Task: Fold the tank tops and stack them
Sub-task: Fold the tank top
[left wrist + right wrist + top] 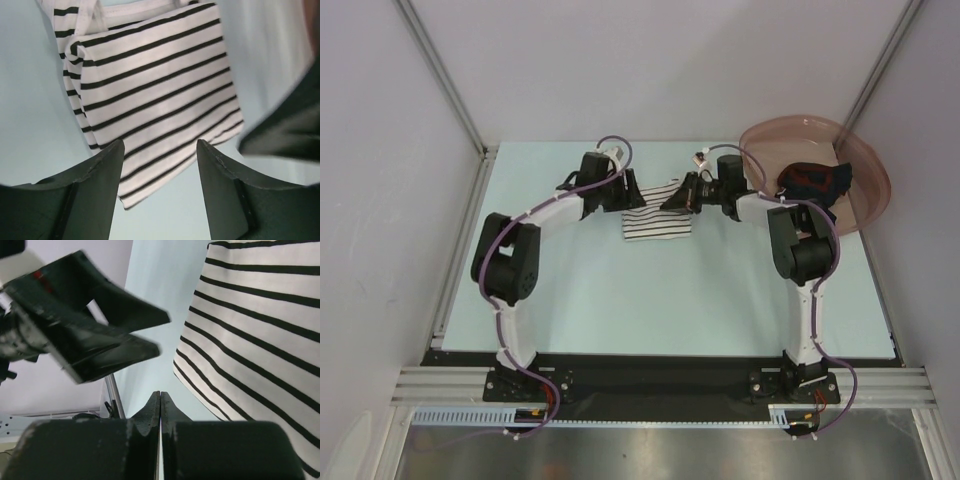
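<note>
1. From above, the striped top [657, 224] lies folded into a small rectangle on the tabletop [620, 300], toward the far side and between the two arms. The left hand [630, 193] hangs at its far left corner and the right hand [678, 195] at its far right part. The dark top [815, 180], with red on it, sits bunched in the pink basin [868, 190] at the far right corner.
2. In the left wrist view, the left hand's fingers are spread wide above the striped top's near edge. The cloth lies flat. The right hand is a dark blur at the right.
3. In the right wrist view, the right hand's fingers are pressed together, tip against tip. The striped top fills the right side, and the left hand shows at upper left.
</note>
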You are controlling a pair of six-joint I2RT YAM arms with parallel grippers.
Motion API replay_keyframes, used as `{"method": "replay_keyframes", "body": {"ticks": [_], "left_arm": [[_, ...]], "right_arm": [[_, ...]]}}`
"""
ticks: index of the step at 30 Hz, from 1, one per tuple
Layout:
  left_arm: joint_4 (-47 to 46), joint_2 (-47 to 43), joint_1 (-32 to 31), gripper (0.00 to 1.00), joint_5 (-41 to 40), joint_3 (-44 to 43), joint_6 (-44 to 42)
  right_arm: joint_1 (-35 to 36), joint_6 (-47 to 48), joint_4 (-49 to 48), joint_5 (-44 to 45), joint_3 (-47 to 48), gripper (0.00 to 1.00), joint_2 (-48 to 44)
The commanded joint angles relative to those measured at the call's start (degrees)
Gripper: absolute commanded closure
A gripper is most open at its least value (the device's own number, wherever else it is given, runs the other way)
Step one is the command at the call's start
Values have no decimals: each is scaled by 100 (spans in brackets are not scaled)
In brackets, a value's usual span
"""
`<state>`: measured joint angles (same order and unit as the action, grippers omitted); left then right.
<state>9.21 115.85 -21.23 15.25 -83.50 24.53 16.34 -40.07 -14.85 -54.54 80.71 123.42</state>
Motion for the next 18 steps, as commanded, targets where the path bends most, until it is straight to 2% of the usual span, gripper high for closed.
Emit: {"method": "replay_keyframes", "body": {"ticks": [1,8,13,18], "left_arm": [[-840,-721,-47,34,294,562,279],[-1720,-670,-188,36,1357,1020,807],[-2614,-424,-250,38,1998,1231,1307],[-2750,-204,-258,40,1746,1669,1239]], "right_arm": [[-78,-159,96,-214,235,99,462],[-175,-45,509,49,349,100,1149],[-254,-97,492,146,323,100,966],[-245,-123,457,216,489,100,500]]}}
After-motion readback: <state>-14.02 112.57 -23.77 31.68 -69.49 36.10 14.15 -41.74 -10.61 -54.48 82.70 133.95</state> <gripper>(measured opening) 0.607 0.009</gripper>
